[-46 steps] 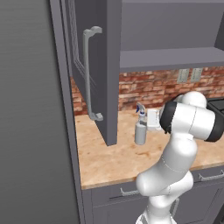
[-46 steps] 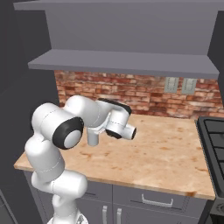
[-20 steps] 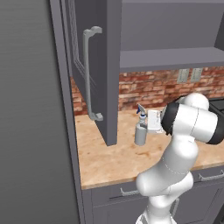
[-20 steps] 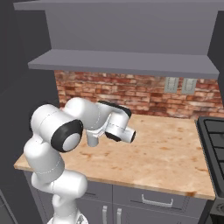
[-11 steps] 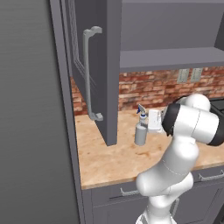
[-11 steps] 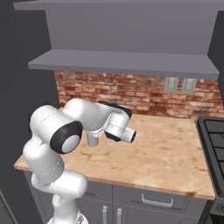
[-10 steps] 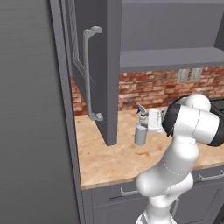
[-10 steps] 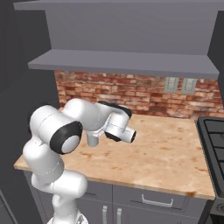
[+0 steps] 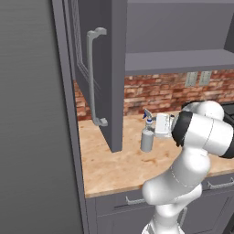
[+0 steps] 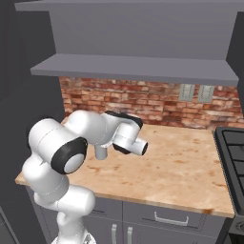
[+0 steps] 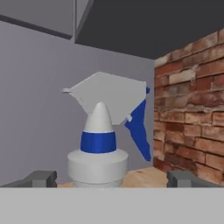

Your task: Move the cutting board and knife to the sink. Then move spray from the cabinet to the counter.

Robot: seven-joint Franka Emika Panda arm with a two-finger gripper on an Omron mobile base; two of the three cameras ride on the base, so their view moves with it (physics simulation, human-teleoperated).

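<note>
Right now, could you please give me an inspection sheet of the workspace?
Surface: counter, beige wood grain, bare apart from the spray.
Job's things: spray stands upright on the counter, beside the open cabinet door. Board, knife, sink: nothing seen.
Clutter: nothing seen.
Grippers: gripper open, one of the fingers on each side of the spray's neck, not touching it.
Cables: nothing seen.
Surroundings: brick wall with outlets, grey shelf above, stove at the right edge, drawers below the counter.
</note>
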